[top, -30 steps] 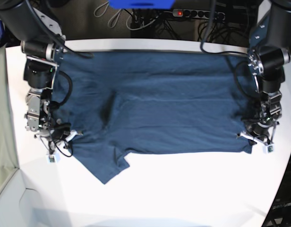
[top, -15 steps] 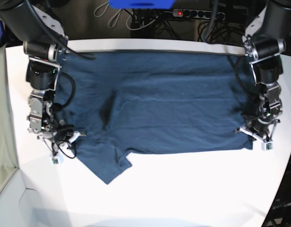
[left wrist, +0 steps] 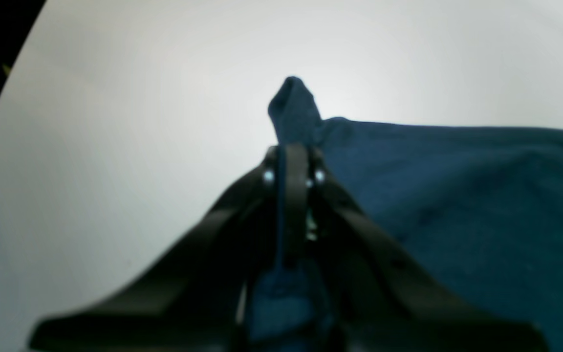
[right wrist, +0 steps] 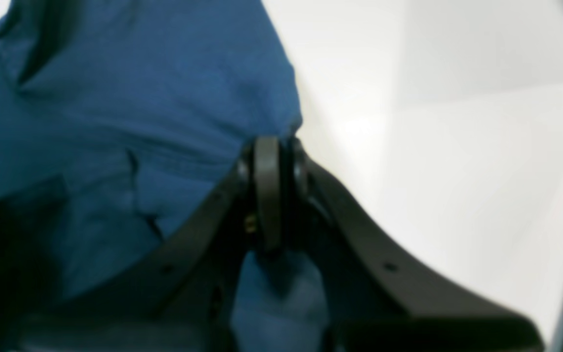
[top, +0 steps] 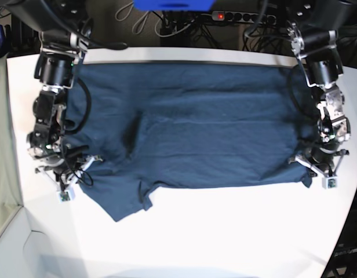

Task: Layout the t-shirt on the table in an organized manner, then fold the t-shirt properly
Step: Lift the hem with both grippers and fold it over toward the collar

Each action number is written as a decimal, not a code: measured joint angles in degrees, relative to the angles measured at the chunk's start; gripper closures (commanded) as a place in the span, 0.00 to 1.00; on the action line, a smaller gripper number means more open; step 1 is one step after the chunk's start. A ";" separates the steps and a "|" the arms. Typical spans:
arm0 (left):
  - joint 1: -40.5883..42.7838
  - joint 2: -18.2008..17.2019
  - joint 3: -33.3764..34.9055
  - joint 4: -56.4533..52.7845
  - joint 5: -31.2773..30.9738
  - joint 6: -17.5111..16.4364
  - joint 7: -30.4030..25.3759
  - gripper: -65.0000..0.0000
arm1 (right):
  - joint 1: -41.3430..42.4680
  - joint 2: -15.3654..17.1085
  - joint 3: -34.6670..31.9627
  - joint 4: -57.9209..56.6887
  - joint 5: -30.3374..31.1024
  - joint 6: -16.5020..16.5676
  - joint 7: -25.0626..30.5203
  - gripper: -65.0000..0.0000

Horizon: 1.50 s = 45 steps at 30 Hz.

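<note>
On the white counter (top: 184,231), both pincers, left (top: 317,168) & right (top: 65,174), pinch t-shirt (top: 190,127) corners tight, prob. to pull it flat.

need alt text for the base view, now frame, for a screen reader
A dark blue t-shirt lies spread across a white table, seen from above. The left gripper and the right gripper are each shut on a near corner of the cloth, one at each side. A sleeve sticks out toward the near edge beside the right gripper.
</note>
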 measured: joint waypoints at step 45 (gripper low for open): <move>18.21 -2.25 -7.82 27.12 -21.88 0.09 10.64 1.00 | -25.07 -0.98 7.13 36.81 0.48 12.35 -8.46 1.00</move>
